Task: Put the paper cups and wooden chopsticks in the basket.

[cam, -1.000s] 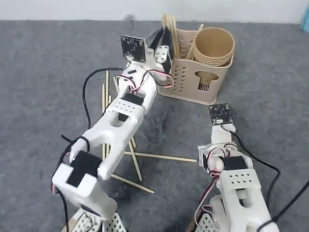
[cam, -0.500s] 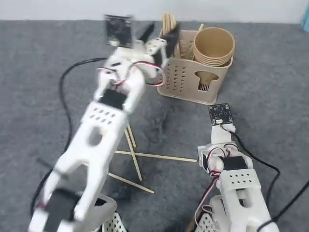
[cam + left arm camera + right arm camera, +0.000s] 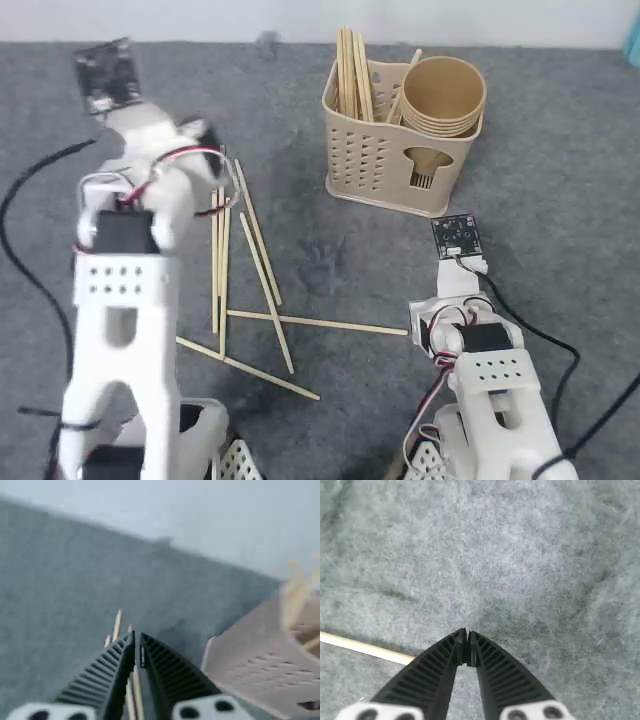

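Observation:
A beige basket [image 3: 385, 165] stands at the back of the grey carpet, holding a stack of paper cups [image 3: 445, 95] and a few upright wooden chopsticks [image 3: 350, 70]. Several loose chopsticks [image 3: 262, 282] lie scattered on the carpet in front and to the left. My left gripper [image 3: 207, 140] hangs shut and empty over the far ends of those sticks; its wrist view shows the fingertips [image 3: 137, 639] together, chopstick tips [image 3: 118, 622] below and the basket [image 3: 260, 655] off to one side. My right gripper [image 3: 468, 633] is shut, empty, low over the carpet beside one chopstick [image 3: 365, 648].
The right arm [image 3: 470, 340] sits in front of the basket, at the end of a long chopstick [image 3: 320, 322] lying crosswise. Black cables trail beside both arm bases. Open carpet lies to the right of the basket.
My left arm has let go at the basket, swung away to the left and now sits shut over the loose chopsticks. The right arm has not moved.

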